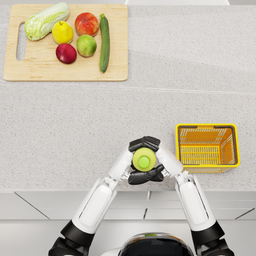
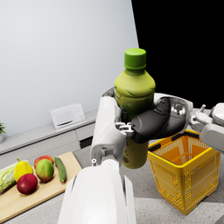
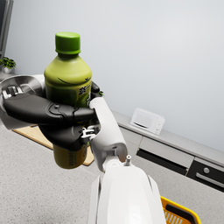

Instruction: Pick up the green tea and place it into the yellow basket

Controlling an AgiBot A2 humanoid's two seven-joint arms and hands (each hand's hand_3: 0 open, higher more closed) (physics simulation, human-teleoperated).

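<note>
The green tea bottle [image 1: 144, 160], olive-green with a bright green cap, stands upright above the counter near its front edge. Both hands hold it between them. In the right wrist view my left hand [image 3: 48, 114] wraps dark fingers across the bottle [image 3: 68, 78]. From the left wrist camera, my right hand [image 2: 154, 124] grips the bottle [image 2: 133, 94] around its middle. The yellow basket [image 1: 207, 126] sits on the counter just right of the bottle and is empty. In the left wrist view the basket [image 2: 183, 175] lies below and beside the bottle's base.
At the far left is a wooden cutting board [image 1: 50, 70] holding a cabbage [image 1: 47, 20], a cucumber [image 1: 104, 42] and several fruits. The counter's front edge runs between my hands and my body. A microwave [image 2: 67, 115] stands on a far cabinet.
</note>
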